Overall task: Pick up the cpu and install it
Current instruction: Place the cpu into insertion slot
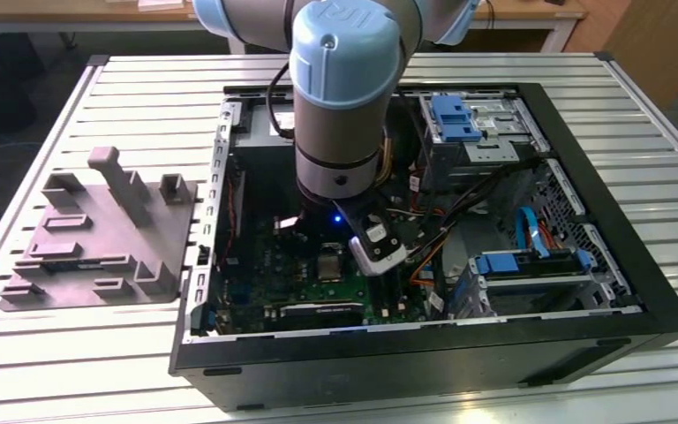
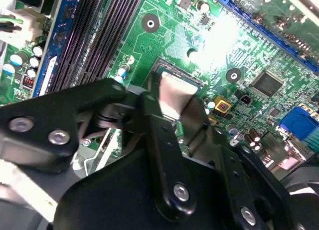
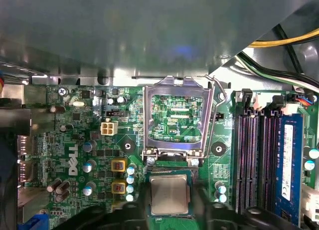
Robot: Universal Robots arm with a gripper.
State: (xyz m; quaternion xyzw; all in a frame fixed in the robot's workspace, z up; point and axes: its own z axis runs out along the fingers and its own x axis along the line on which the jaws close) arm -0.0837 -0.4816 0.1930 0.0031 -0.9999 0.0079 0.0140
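Observation:
The cpu [image 3: 169, 194], a small square chip with a pale silver top, lies flat at the dark socket [image 3: 169, 168] on the green motherboard [image 3: 79, 140]. Just beyond it the socket's metal load frame [image 3: 147, 120] stands swung open. In the second wrist view my gripper [image 2: 175, 106] has its black fingers [image 2: 158, 135] closing on two opposite edges of the cpu [image 2: 174, 89]. I cannot tell whether the chip rests fully in the socket or only lies on it. In the exterior view my gripper [image 1: 351, 261] reaches down into the open computer case [image 1: 621, 265].
Memory slots [image 3: 259, 160] and a blue strip run beside the socket, with its lever [image 3: 215, 115] between. Cables [image 1: 457, 221] and blue-tabbed drive cages [image 1: 528, 265] crowd the case on the exterior view's right. A grey-purple fixture [image 1: 92, 238] sits on the slatted table [image 1: 80, 371] to the case's left.

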